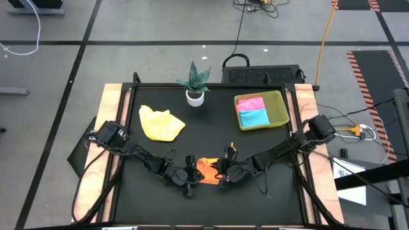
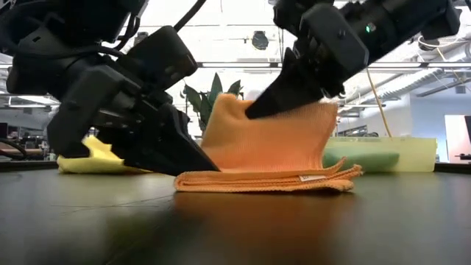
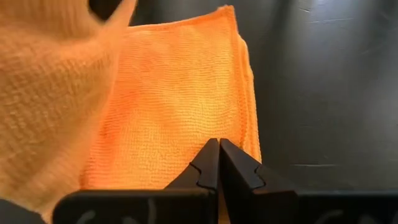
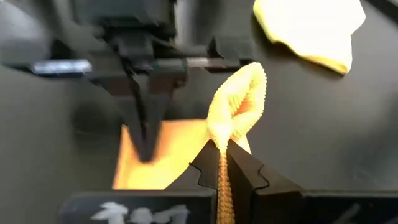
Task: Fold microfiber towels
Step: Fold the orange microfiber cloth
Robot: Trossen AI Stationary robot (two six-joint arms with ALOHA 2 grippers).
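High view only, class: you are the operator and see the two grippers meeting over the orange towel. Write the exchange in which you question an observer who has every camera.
Operator: Is the right gripper holding the orange towel?
Observer: Yes. The right wrist view shows it shut on a raised fold of the cloth.
Operator: And the left gripper?
Observer: Shut, with its tips pressed down on the towel's flat part, in the left wrist view.
Operator: How much of the towel is lifted?
Observer: The low view shows one flap standing up, while folded layers lie flat on the table.
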